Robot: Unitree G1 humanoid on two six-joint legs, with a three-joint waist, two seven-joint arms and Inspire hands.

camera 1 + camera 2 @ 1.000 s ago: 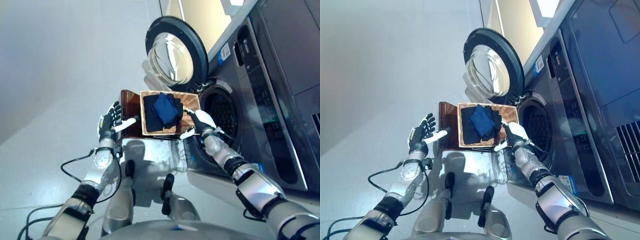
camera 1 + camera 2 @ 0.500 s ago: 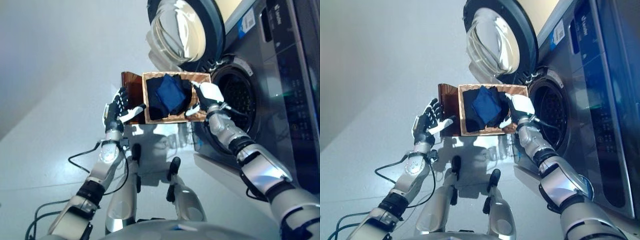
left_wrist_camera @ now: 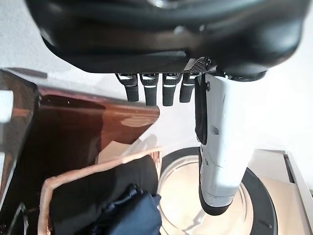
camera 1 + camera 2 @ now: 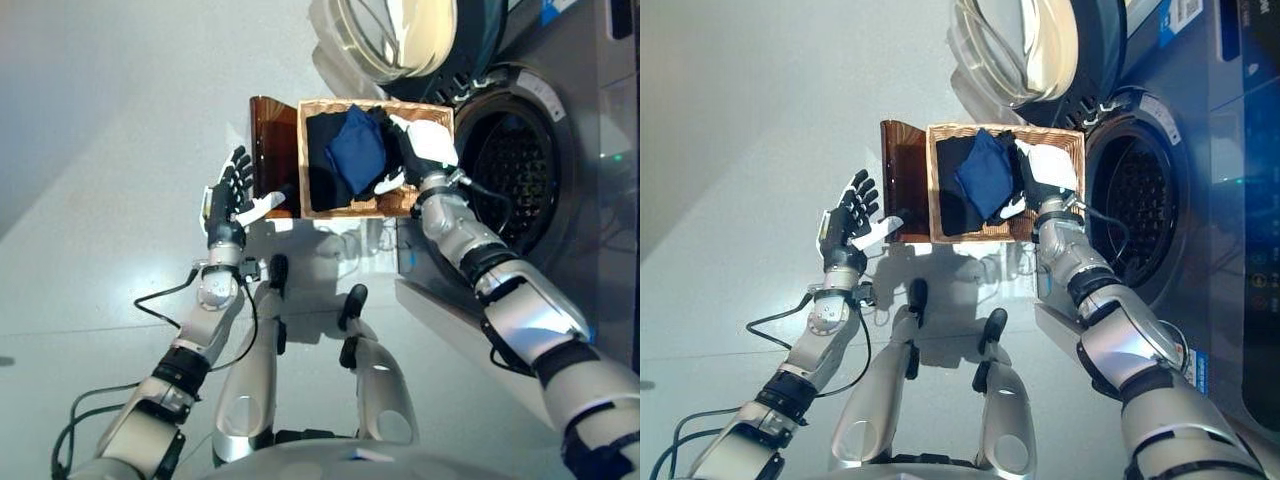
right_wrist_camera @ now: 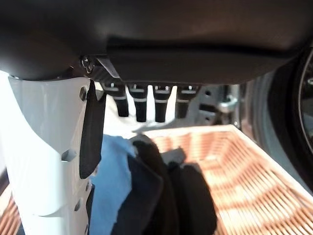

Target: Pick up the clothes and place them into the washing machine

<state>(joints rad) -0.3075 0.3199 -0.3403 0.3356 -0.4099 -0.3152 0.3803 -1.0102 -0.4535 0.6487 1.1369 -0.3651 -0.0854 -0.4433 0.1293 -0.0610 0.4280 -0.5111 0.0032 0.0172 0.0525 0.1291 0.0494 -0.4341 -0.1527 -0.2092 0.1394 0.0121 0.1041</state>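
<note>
A blue garment [image 4: 355, 155] lies on black clothes [image 4: 322, 178] in the shallow wicker basket [image 4: 350, 212], which rests on a dark brown box [image 4: 272, 150] beside the washing machine. My right hand [image 4: 425, 150] is open over the basket's side nearest the machine, with its fingers at the clothes. In the right wrist view my right hand [image 5: 195, 39] has straight fingers, with the blue garment [image 5: 110, 181] and black clothes [image 5: 168, 200] just past them. My left hand [image 4: 228, 205] is open and empty beside the box, apart from it; it also shows in the left wrist view [image 3: 171, 29].
The washing machine's drum [image 4: 515, 170] is open to the right of the basket. Its round glass door [image 4: 400, 40] stands swung out behind the basket. Pale floor [image 4: 120, 150] lies to the left of the box.
The whole picture has shifted, so the camera has moved. My right hand has gone from the basket's rim further in over the clothes. My left hand stays open beside the box.
</note>
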